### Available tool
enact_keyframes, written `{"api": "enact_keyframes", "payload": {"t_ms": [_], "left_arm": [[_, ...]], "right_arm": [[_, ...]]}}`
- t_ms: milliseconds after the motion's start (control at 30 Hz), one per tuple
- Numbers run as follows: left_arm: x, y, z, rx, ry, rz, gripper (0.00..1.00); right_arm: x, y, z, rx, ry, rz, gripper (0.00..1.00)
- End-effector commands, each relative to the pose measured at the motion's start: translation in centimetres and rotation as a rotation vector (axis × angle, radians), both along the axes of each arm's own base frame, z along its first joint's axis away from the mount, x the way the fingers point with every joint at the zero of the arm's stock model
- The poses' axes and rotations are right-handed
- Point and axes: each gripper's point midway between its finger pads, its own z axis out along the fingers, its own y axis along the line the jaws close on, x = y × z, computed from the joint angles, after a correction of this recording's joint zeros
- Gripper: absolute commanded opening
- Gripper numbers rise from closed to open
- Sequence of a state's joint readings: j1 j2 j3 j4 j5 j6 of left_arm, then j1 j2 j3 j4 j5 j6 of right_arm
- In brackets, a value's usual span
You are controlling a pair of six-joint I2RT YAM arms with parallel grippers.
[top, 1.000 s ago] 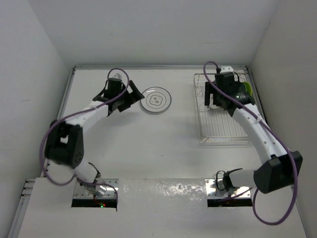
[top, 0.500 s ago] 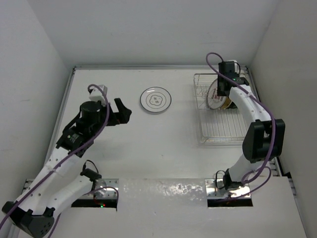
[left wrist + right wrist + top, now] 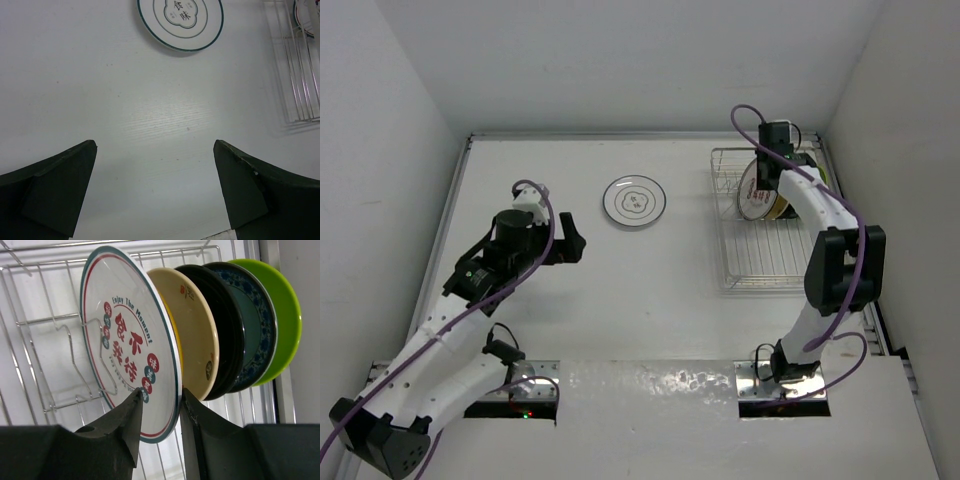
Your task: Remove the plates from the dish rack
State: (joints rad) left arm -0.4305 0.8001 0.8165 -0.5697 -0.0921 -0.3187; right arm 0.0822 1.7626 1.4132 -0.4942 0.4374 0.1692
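The dish rack [image 3: 760, 270] stands at the far right, and its wires [image 3: 30, 320] fill the right wrist view. Several plates stand upright in it: a white plate with red lettering [image 3: 127, 335], then tan [image 3: 197, 335], black [image 3: 227, 340], blue-patterned [image 3: 255, 330] and lime green [image 3: 285, 315]. My right gripper [image 3: 160, 392] is closing on the lower rim of the white plate [image 3: 755, 192], one finger on its face and one behind. My left gripper [image 3: 575, 232] hangs open over bare table, nothing between its fingers [image 3: 65, 185]. A white green-ringed plate [image 3: 635, 203] lies flat on the table ahead of it.
The green-ringed plate [image 3: 181, 20] is at the top of the left wrist view, with the rack's corner [image 3: 300, 85] at the right edge. Walls close in the table at the back and both sides. The rack sits close to the right wall.
My left arm has drawn back from the flat plate toward the near left, still open. My right gripper has moved in over the rack and is closing on the white lettered plate.
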Motion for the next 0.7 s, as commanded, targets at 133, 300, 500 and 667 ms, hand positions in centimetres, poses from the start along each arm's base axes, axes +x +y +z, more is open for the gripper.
{"api": "enact_keyframes", "payload": {"t_ms": [133,300,500,667], "left_arm": [[0.4,-0.2,0.9,-0.01,-0.042,-0.015,1.0],[0.4,-0.2,0.8,-0.012,-0.042,-0.013,1.0],[0.5,-0.3,0.5,-0.009,-0.031,-0.015,1.0],[0.5,-0.3,0.5,-0.007,-0.03,-0.016,1.0]], "right_arm": [[1.9,2.5,1.4,0.124,-0.103,0.056,0.29],[2.1,2.7,1.0,0.133,-0.097,0.052,0.2],[1.4,2.2,1.1,0.135,-0.099,-0.013,0.09],[1.1,1.5,3.5,0.116,-0.131,-0.048,0.0]]}}
